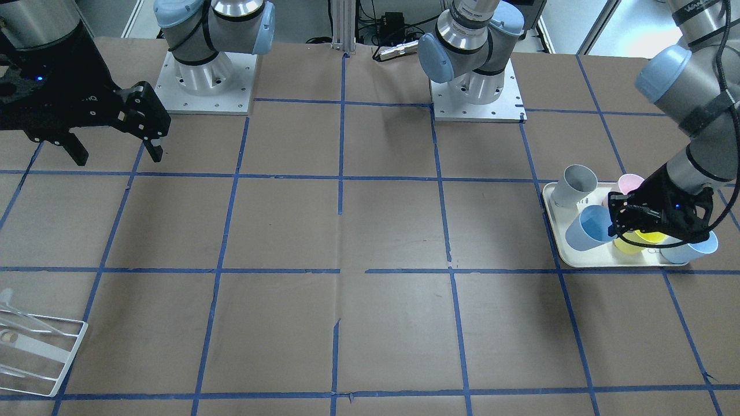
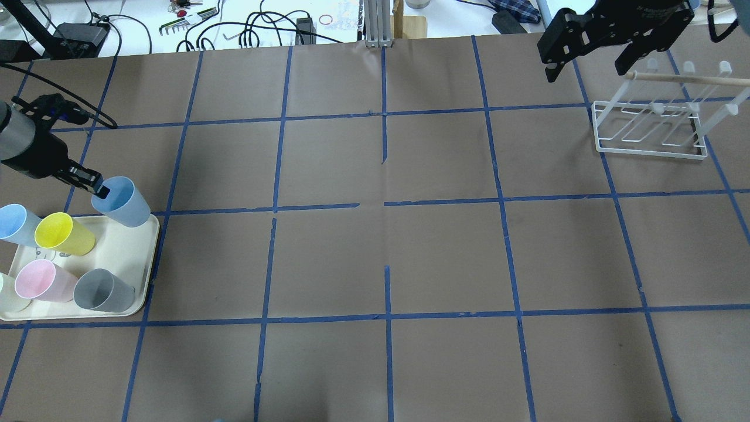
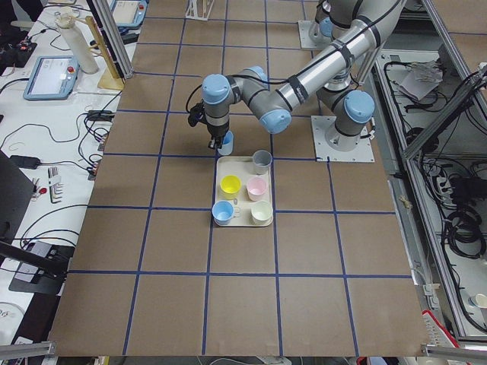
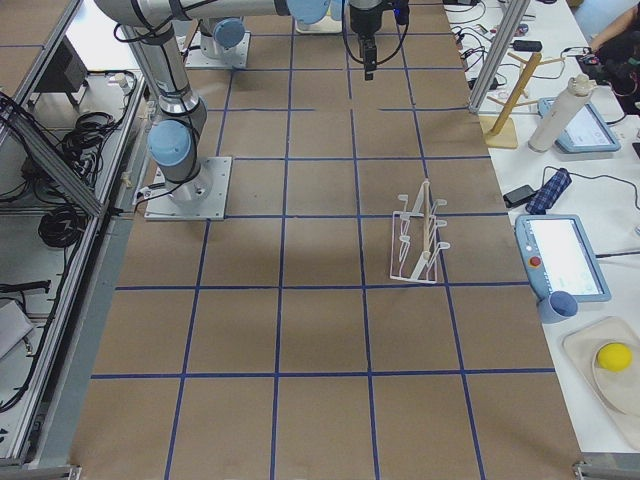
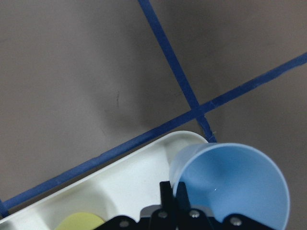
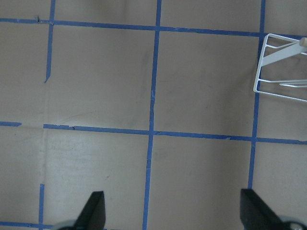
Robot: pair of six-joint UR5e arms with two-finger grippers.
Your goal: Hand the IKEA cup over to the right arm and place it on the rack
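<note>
Treat the task as just begun. The left fingers point(image 5: 167, 194) pinch the rim of the IKEA cup point(image 2: 122, 202) at the tray point(image 2: 149, 258) corner. The right fingers point(image 1: 78, 151), spread wide and empty, hang near the rack point(image 2: 647, 132). Handover and placement are not yet done.

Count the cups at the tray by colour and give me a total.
Blue cups: 2
Yellow cup: 1
Pink cup: 1
Grey cup: 1
Off-white cup: 1
Total: 6 cups
</note>
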